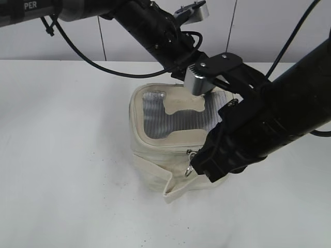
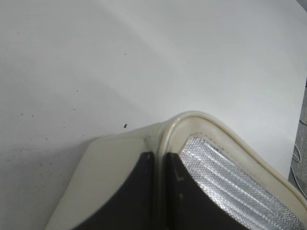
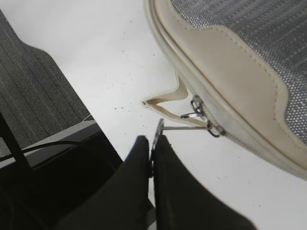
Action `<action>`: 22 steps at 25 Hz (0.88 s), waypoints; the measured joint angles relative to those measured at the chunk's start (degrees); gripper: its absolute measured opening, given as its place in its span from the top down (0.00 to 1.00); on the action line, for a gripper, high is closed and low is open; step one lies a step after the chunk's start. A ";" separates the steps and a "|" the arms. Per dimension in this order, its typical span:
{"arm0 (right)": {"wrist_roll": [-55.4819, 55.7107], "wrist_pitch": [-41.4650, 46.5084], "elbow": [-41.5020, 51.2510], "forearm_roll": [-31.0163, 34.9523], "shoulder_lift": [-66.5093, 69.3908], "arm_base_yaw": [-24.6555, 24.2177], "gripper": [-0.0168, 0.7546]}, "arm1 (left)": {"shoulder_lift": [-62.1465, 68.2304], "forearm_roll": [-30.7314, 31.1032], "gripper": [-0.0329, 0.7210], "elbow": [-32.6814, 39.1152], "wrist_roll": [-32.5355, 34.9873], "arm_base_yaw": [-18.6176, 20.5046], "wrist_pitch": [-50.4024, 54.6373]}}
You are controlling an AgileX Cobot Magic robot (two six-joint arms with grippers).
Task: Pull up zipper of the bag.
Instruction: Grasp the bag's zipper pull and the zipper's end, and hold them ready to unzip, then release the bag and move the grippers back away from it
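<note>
The cream bag [image 1: 155, 165] stands mid-table, its lid with grey ribbed window panels [image 1: 170, 121] facing up. The zipper [image 3: 169, 53] runs round the lid edge. Two silver sliders [image 3: 196, 108] sit close together near the middle of the lid's front edge. My right gripper [image 3: 152, 142] is shut on the metal ring pull [image 3: 159, 127] of the nearer slider; it also shows at the bag's front right [image 1: 199, 164]. My left gripper [image 2: 159, 156] is shut on the lid's rim at a corner of the bag [image 2: 115, 158], at the bag's far side [image 1: 193, 91]. The loose strap [image 3: 165, 98] hangs beside the sliders.
The white table [image 1: 62, 155] spreads round the bag. In the right wrist view the table's edge and dark grey floor [image 3: 38, 81] lie to the left. Black cables [image 1: 83, 54] hang over the back of the table.
</note>
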 joint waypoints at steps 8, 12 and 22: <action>14.23 -1.55 -0.06 -4.84 -0.27 0.11 0.58 | -0.07 0.32 0.89 0.00 0.00 0.00 -0.44; 29.01 -3.70 -0.28 -17.63 -0.94 -0.13 0.21 | -1.44 2.15 0.76 0.00 0.00 0.00 -1.06; 34.55 0.79 -1.38 -25.80 -3.78 -11.61 0.15 | -9.95 16.77 0.60 0.00 -7.88 0.38 0.84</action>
